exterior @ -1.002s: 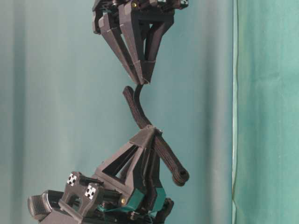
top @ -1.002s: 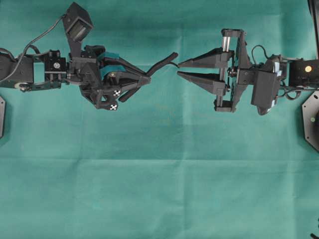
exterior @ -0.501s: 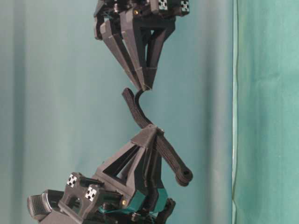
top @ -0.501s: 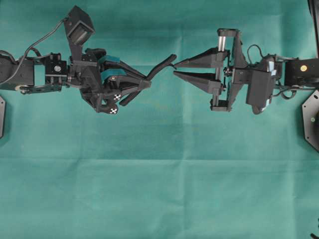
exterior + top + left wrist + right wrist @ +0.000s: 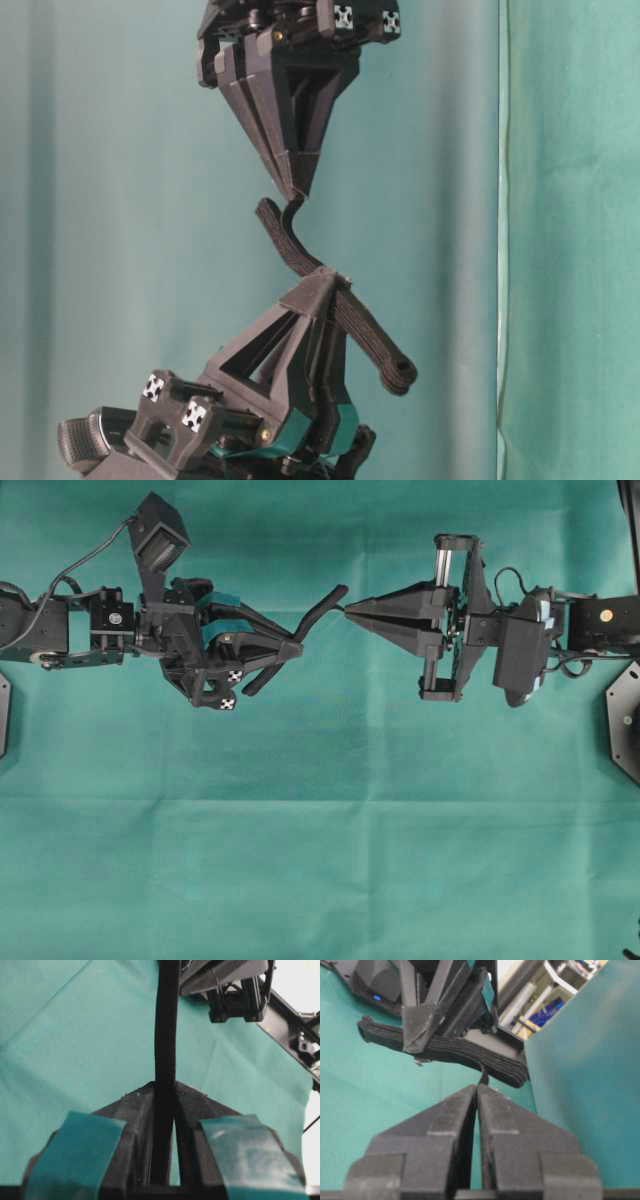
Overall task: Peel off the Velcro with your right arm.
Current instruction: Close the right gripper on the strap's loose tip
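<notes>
The left gripper (image 5: 290, 648) is clamping the Velcro (image 5: 318, 613) mid-strip, at nine o'clock of the right gripper (image 5: 352, 611), whose fingers are pinching only one layer's thin tip. That slight purchase is risking slipping free under pulling.

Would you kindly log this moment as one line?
left hand: shut on Velcro mid-strip | right hand: shut on thin peeled layer at strip end | strip: off the cloth | peel: begun
</notes>
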`<state>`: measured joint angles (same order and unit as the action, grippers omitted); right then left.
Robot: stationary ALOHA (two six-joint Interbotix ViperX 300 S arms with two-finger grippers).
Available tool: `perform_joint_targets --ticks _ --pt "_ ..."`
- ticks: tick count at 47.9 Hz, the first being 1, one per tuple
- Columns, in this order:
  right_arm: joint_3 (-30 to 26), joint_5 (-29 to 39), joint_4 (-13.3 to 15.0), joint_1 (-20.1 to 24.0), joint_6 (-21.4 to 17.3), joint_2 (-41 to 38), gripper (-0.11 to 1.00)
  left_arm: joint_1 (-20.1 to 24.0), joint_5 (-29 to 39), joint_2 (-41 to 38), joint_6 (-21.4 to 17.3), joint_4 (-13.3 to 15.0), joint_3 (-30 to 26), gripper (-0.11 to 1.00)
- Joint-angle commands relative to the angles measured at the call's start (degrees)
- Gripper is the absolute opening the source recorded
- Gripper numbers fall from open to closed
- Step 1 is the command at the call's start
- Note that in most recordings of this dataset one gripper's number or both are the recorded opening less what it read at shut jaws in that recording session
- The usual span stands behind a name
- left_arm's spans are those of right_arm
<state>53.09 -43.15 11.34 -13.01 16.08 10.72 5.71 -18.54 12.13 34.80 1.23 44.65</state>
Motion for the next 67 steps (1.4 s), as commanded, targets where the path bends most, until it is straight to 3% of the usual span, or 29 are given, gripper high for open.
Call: perform_joint_targets --ticks 1,67 --pt "-0.88 -0.62 -0.09 0.00 0.00 0.44 -0.10 -0.09 -0.62 0.53 -0.09 0.09 -0.44 0.09" --pt "-1.23 1.14 -0.09 3.96 -0.53 -1.67 -0.10 0.35 -2.02 0.53 -0.18 0.09 -0.70 0.09"
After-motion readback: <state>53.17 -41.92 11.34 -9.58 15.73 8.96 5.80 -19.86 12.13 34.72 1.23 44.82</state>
